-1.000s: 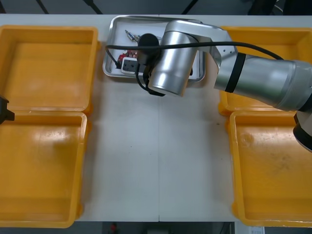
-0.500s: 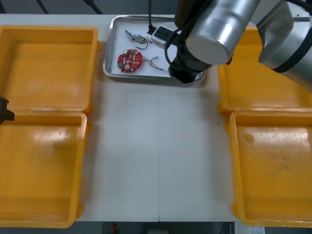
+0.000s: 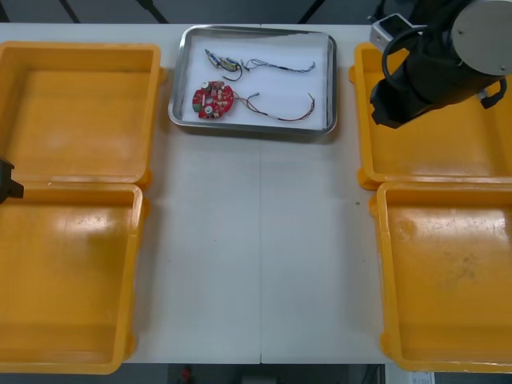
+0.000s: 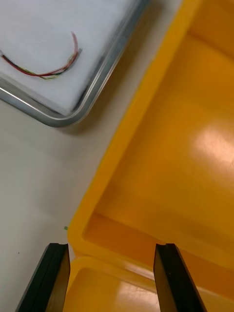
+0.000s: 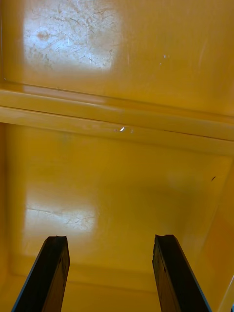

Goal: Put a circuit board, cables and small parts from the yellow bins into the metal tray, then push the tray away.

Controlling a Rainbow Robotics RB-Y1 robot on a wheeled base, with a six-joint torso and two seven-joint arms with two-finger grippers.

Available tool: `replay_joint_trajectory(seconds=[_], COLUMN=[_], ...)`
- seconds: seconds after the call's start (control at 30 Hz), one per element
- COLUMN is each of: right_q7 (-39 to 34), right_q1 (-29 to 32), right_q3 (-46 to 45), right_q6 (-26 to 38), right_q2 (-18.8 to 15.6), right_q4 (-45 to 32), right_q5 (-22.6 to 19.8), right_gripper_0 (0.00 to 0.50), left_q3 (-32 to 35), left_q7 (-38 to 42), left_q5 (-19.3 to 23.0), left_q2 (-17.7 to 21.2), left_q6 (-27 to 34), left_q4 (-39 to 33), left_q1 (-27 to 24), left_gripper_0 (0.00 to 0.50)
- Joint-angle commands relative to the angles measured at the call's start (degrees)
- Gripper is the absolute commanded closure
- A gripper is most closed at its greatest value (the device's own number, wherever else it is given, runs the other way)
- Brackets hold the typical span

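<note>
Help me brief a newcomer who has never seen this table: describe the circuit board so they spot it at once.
Find the metal tray at the far edge of the table, between the yellow bins. In its left half lies the circuit board. It is the only round red disc there; its neighbours are thin cables.

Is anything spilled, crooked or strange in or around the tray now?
Nothing stands out. The circuit board, cables and small metal parts all lie inside the metal tray, none over its rim. Right hand open above a right bin's edge; left hand open over the left bins.
</note>
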Motion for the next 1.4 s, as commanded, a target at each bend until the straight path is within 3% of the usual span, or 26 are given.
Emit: replay_joint_trajectory(seconds=[0.03,0.5,0.67,0.8,1.07,1.4], right_q7=[-5.70,-12.47,-13.52,-13.43,-12.64,-10.10], right_q1=[5.10,23.73,32.25,38.50,41.57,41.48], right_q3=[-6.30,-25.72,-34.42,-39.70,-41.10,-39.87], right_q6=[0.91,7.06,7.68,7.68,7.59,6.89], right_q2=[-5.55,-10.74,-11.00,-11.00,-10.83,-7.13], right_q4=[-2.80,-7.46,-8.86,-11.85,-13.43,-12.64], right_q5=[-2.48,-10.48,-14.26,-14.87,-12.67,-9.16], right_gripper_0=[0.000,0.000,0.000,0.000,0.000,0.000], left_q3=[-0.43,-0.43,-0.43,-0.43,-0.43,-0.43], left_q7=[-1.56,-1.56,-1.56,-1.56,-1.56,-1.56], left_q5=[0.13,0.13,0.13,0.13,0.13,0.13], left_q2=[1.36,1.36,1.36,1.36,1.36,1.36], left_q6=[0.23,0.23,0.23,0.23,0.23,0.23], left_q4=[-0.23,-0.23,-0.23,-0.23,-0.23,-0.23], left_q1=[0.45,0.45,0.45,0.45,0.45,0.45], left_gripper_0=[0.000,0.000,0.000,0.000,0.000,0.000])
